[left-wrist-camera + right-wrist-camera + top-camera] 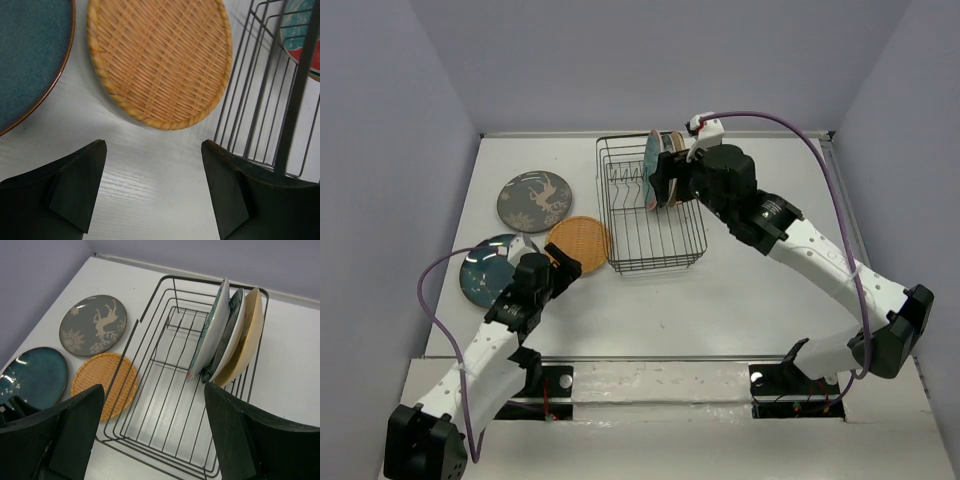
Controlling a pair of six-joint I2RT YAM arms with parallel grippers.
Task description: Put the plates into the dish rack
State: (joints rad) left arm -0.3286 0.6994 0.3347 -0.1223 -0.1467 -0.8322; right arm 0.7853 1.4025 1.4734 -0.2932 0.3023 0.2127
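Observation:
The black wire dish rack (665, 245) stands at the table's middle back. Three plates stand upright at its far end: red-and-teal floral (210, 332), white teal-rimmed (228, 337) and tan (246, 335). On the table to the rack's left lie the grey patterned plate (534, 200), the orange woven plate (580, 243) and the dark teal plate (485, 270). My left gripper (563, 263) is open and empty, just short of the orange plate's (160, 60) near edge. My right gripper (660, 185) is open and empty, above the rack (165, 405) next to the standing plates.
Grey walls close in the table at the back and both sides. The rack's wire wall (265, 90) is close to my left gripper's right finger. The teal plate (30, 55) lies to the left of the orange one. A purple cable (790, 125) loops over the right arm.

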